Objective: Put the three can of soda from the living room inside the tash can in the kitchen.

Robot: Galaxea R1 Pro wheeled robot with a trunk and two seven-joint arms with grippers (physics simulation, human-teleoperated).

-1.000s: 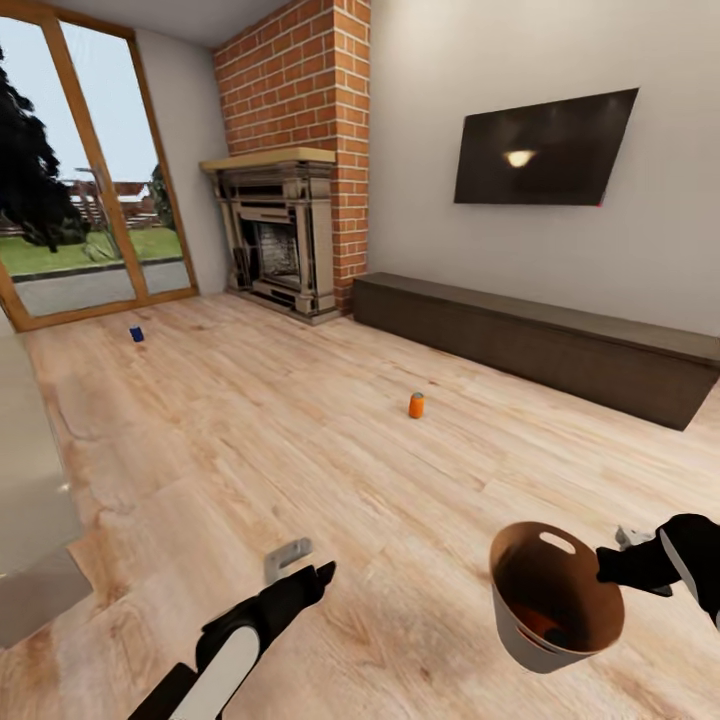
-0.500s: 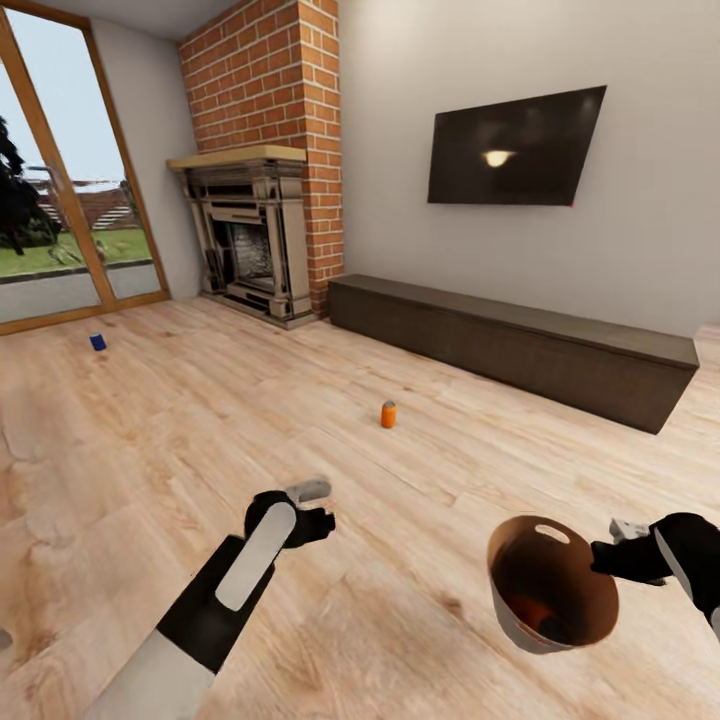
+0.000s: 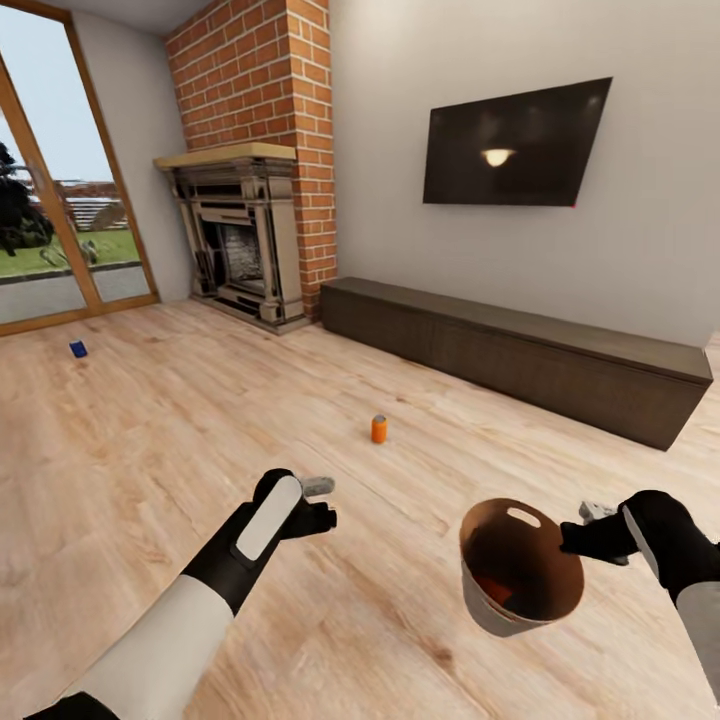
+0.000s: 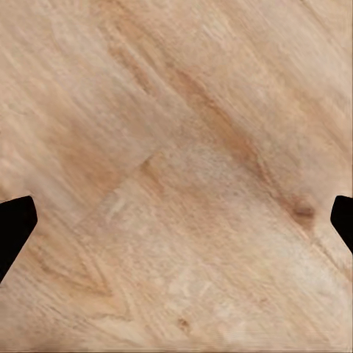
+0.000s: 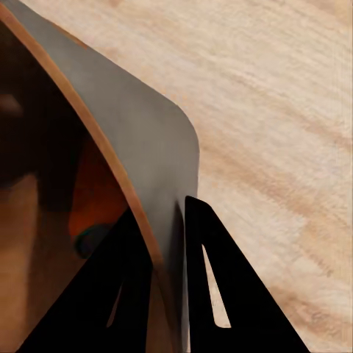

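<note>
An orange soda can (image 3: 378, 429) stands upright on the plank floor of the living room, ahead of both arms. A dark blue can (image 3: 78, 349) sits far off to the left by the glass doors. My left gripper (image 3: 322, 503) (image 4: 176, 220) hangs open over bare floor, short of the orange can. My right gripper (image 3: 585, 535) (image 5: 168, 220) is shut on the rim wall of the pale grey trash can (image 3: 520, 565) (image 5: 140, 140), which is held tilted above the floor. Inside it lies another orange can (image 3: 492, 588) (image 5: 95, 198).
A red-brick fireplace (image 3: 250, 240) stands at the back left, wood-framed glass doors (image 3: 50, 250) further left. A long low dark cabinet (image 3: 520, 355) runs along the right wall under a wall TV (image 3: 510, 145). Open plank floor lies between me and the cans.
The camera has shifted, sliding the room across the view. My left arm has stretched forward toward the orange can on the floor. The trash can has stayed in my right gripper.
</note>
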